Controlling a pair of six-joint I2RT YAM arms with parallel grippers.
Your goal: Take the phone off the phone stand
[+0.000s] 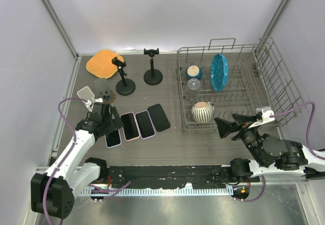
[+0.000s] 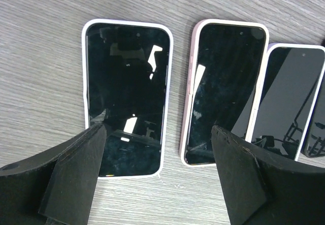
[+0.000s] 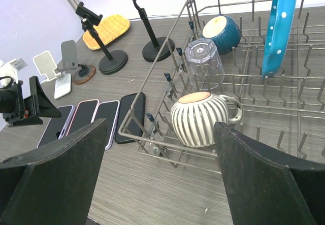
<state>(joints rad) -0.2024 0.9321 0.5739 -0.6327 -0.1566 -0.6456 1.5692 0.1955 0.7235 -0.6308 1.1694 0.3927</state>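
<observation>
My left tool (image 2: 157, 133) open, jaws spread over the white-cased phone (image 2: 127, 83) lying flat on the surface (image 2: 40, 57); my right tool (image 3: 160, 127) open, facing the dish rack (image 3: 175, 34).

Top external camera, high beyond the 6 o'clock edge, looks down over the grey wood-grain table (image 1: 167, 138). Left wrist camera looks straight down, close, on the row of dark-screened phones (image 2: 127, 98) at 8 o'clock. Right wrist camera, low at 4 o'clock, faces 10 o'clock across the grey wire dish rack (image 3: 238, 98), sharing that row.
</observation>
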